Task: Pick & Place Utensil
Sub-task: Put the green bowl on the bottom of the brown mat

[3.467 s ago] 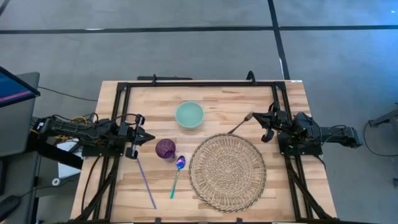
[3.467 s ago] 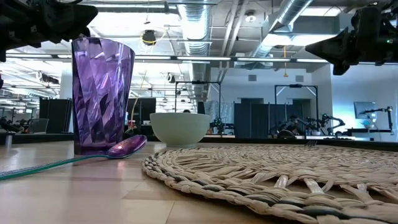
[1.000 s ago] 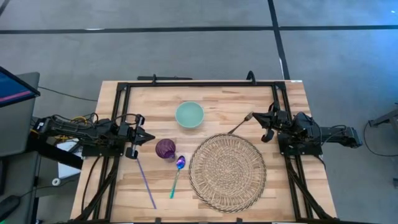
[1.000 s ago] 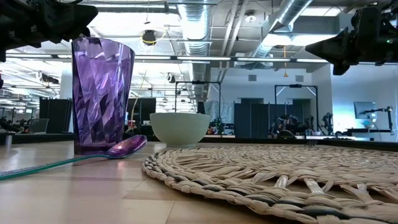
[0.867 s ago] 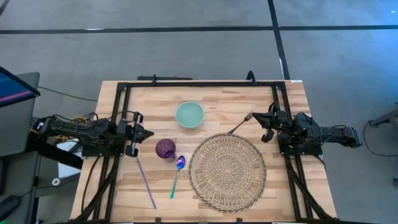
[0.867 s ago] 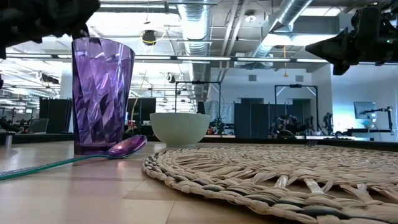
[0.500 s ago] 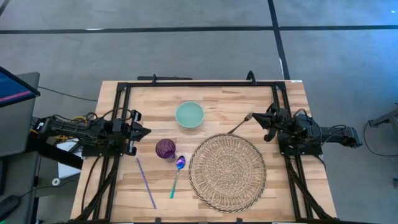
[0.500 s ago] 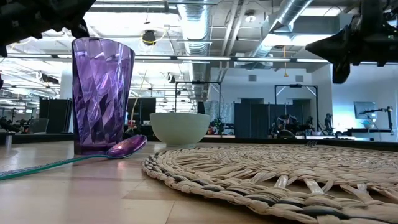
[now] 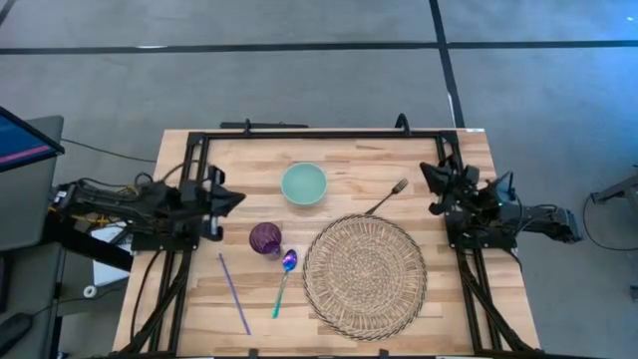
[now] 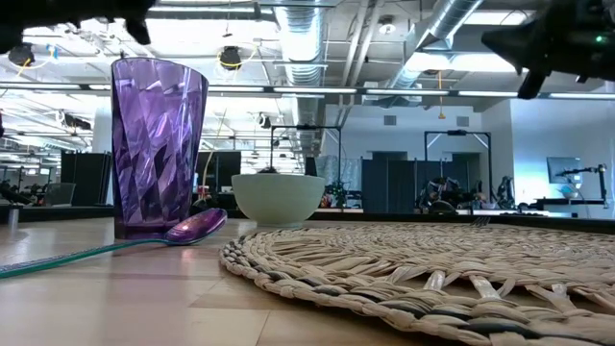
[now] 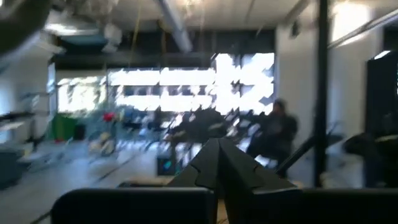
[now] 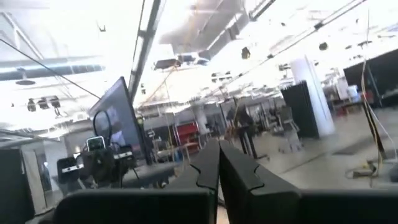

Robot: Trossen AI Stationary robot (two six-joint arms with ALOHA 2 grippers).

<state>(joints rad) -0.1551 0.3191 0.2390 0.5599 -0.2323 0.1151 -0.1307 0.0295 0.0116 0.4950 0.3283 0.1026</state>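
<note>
A fork lies flat on the table just beyond the woven placemat. A spoon with a purple bowl and a teal handle lies flat between the placemat and the purple cup, its bowl next to the cup's foot. My left gripper is shut, raised over the table's left side, left of the cup. My right gripper is shut, raised near the far right corner, right of the fork's tines. In both wrist views the shut fingertips, left and right, point out into the room.
A pale green bowl stands at the far middle. A thin purple stick lies near the left front. A black frame runs along the table's far and side edges. Bare wood shows between bowl and fork.
Both arms have risen and tipped their grippers upward. The left gripper has drifted toward the far edge, away from the cup. The right gripper has moved up and toward the far edge, away from the fork. Nothing on the table has moved.
</note>
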